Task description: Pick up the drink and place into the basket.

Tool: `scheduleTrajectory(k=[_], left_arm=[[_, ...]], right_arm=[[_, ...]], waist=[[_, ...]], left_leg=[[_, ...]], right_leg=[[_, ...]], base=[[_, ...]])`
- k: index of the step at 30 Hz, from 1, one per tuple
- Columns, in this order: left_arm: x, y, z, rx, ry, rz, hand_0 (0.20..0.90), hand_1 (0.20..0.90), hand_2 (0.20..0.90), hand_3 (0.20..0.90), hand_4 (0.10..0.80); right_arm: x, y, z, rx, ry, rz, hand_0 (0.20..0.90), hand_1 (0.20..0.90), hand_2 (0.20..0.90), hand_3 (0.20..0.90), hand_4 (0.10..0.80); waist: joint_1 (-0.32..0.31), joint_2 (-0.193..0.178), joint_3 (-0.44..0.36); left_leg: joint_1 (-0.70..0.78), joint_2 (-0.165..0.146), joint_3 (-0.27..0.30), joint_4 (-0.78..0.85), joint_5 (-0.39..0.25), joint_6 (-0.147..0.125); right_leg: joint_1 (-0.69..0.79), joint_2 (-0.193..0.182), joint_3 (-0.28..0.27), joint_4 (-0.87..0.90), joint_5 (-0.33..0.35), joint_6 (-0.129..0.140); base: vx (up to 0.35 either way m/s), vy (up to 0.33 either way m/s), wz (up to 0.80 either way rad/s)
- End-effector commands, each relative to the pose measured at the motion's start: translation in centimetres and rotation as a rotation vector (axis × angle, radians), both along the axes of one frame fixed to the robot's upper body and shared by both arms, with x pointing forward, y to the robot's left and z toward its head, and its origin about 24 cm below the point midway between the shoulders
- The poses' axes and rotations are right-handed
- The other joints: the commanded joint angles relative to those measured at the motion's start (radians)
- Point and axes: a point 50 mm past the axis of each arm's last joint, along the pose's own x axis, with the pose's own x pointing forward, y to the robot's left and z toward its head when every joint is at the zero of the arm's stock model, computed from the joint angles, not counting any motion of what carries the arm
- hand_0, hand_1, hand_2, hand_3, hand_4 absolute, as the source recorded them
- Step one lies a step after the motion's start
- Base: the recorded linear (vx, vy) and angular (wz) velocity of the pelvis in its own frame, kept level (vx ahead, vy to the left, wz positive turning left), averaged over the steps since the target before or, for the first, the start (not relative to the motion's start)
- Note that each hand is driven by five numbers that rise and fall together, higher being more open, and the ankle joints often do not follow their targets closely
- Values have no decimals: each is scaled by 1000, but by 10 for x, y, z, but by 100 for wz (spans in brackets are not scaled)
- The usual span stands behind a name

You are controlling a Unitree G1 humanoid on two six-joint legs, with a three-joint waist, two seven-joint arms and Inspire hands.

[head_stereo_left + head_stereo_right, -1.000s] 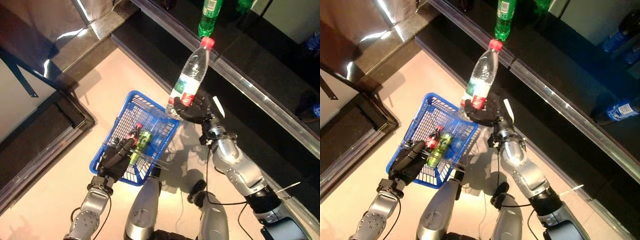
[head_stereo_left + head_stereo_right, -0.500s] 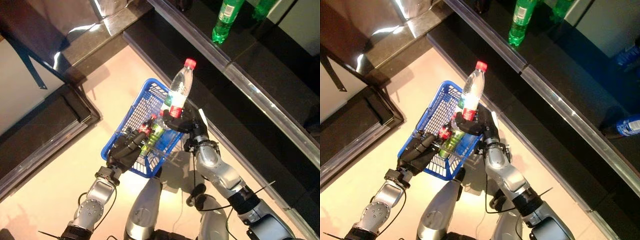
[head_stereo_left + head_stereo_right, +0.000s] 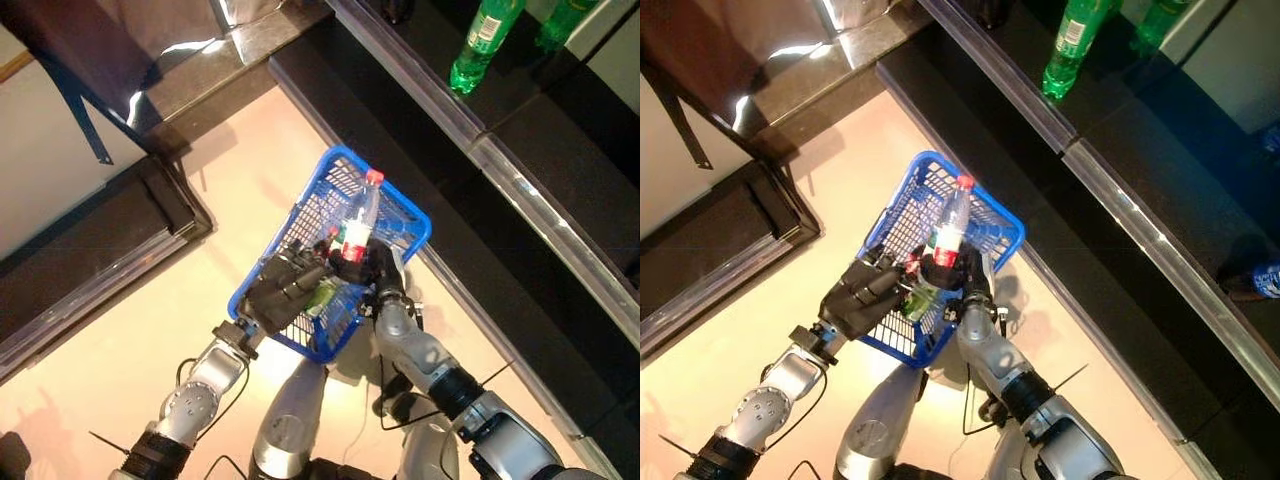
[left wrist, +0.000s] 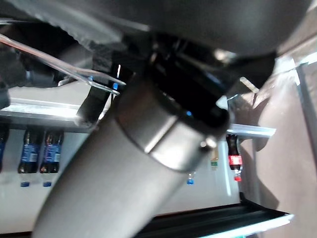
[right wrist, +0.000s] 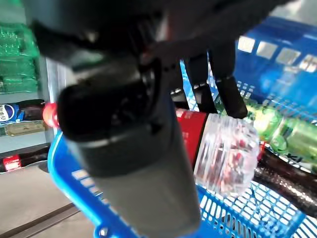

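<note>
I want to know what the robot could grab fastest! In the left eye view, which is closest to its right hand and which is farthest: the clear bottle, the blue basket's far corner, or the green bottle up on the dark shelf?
1. Clear bottle: held in the right hand.
2. Blue basket's far corner: just beyond the hand.
3. Green bottle: far off on the dark shelf.
</note>
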Motion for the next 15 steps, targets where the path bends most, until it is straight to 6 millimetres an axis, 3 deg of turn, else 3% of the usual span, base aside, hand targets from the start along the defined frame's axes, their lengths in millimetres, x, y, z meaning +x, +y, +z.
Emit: scheduleTrajectory(k=[1,9,15], left_arm=[[-73,-84,185,-550,-974,-684,300,300,300,200,100],[-76,-92,197,-559,-1018,-699,300,300,300,200,100],[-78,-97,208,-570,-1038,-709,300,300,300,200,100]], right_arm=[[5,85,85,171,-299,257,300,300,300,200,100],[19,82,50,120,-97,200,300,300,300,200,100],[25,67,4,72,155,204,300,300,300,200,100]], waist=[[19,108,-24],[31,105,-24],[45,107,-24]], left_leg=[[-6,-83,-90,11,36,27],[-14,-86,-88,21,30,26],[-25,-92,-93,19,32,30]], right_leg=[[86,21,-20,49,6,-2],[84,7,-30,57,14,4],[68,-3,-34,72,14,8]], base=[[0,0,0],[5,1,2],[9,13,9]])
